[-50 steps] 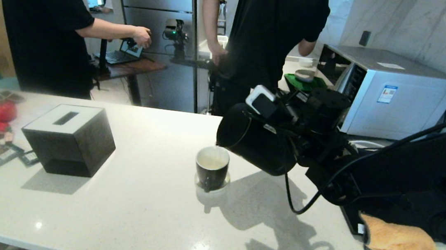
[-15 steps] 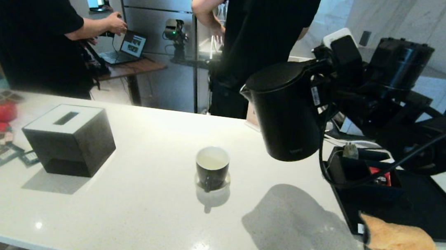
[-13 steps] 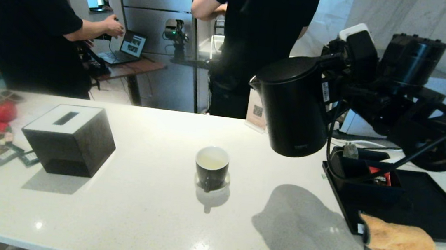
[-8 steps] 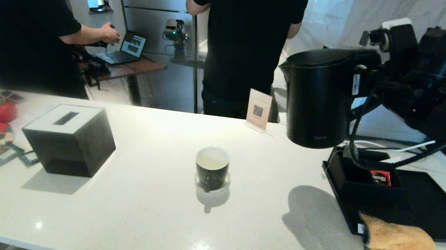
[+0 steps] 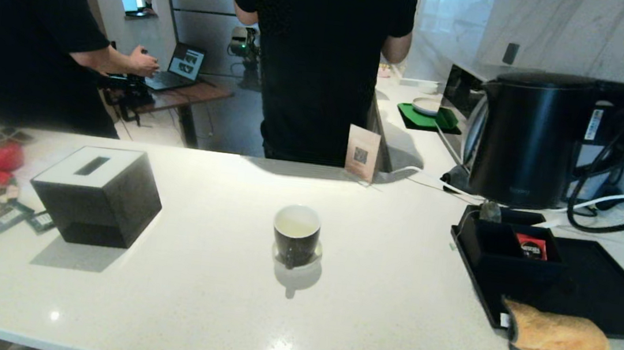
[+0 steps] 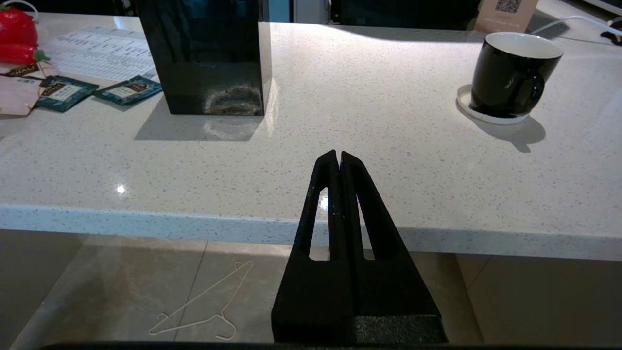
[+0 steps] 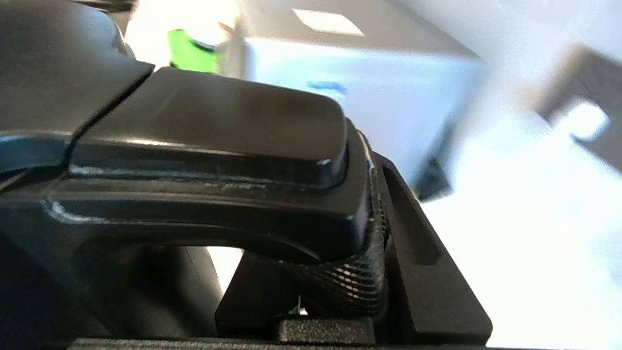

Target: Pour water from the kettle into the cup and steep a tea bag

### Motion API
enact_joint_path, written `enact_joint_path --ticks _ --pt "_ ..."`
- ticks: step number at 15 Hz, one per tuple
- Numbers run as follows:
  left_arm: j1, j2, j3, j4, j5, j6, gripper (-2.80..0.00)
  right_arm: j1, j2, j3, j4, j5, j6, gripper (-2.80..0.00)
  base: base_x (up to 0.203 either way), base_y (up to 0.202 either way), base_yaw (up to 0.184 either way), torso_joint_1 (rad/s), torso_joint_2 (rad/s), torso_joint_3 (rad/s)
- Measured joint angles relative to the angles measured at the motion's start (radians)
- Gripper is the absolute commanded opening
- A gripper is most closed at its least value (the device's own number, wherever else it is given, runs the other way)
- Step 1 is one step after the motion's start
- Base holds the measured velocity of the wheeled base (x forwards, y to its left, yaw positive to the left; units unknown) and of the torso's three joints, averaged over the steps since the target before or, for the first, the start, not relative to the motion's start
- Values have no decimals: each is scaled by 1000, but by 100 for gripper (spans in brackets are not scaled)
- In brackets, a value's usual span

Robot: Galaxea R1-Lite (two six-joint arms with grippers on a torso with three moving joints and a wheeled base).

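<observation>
Big black kettle [image 5: 530,140] up in the air on the right, standing straight, lid on top, spout to the left. Just over the back end of the black tray [image 5: 595,292], not touching it. Held by the right gripper [image 7: 359,253] at the handle [image 7: 209,194], fingers [image 7: 427,272] squeezed around the top of the handle in the right wrist view. Black cable [image 5: 600,188] looping down beside the kettle.

Small black cup [image 5: 296,235] in the middle of the white counter [image 5: 206,303], well apart from the kettle, to its left and lower. White inside, small handle at the front, sitting on a small round coaster [image 6: 491,116]. Something pale inside the cup; hard to tell how full.

Small grey-green tea bag [image 5: 490,212] poking up at the back corner of the black box [image 5: 507,248] on the tray, right under the kettle. Red sachet [image 5: 532,246] inside the same box. Orange cloth [image 5: 559,337] lying over the near edge of the tray.

Left gripper [image 6: 338,160] low at the near edge of the counter, fingers pressed together, holding nothing, seen only in the left wrist view.

Black cube tissue box [image 5: 96,194] on the left part of the counter, well apart from the cup. Teal flat packets [image 6: 97,90] and a red thing [image 5: 1,157] further left. Small card stand [image 5: 362,152] at the far edge of the counter. Silver microwave [image 5: 464,110] behind the kettle, green tray [image 5: 431,118] with a bowl next to it.

Two people in black shirts behind the counter: one at the far left with a hand [image 5: 141,61] by a laptop [image 5: 175,68], one in the middle with the back turned.
</observation>
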Motion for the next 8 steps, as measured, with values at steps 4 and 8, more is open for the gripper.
enact_joint_path --ticks 4,8 --pt "0 0 0 0 0 0 -280 -120 -52 103 -12 4 43 -280 0 0 0 0 0 0" --pt "0 0 0 0 0 0 -280 -285 -95 197 -20 5 76 -280 0 0 0 0 0 0"
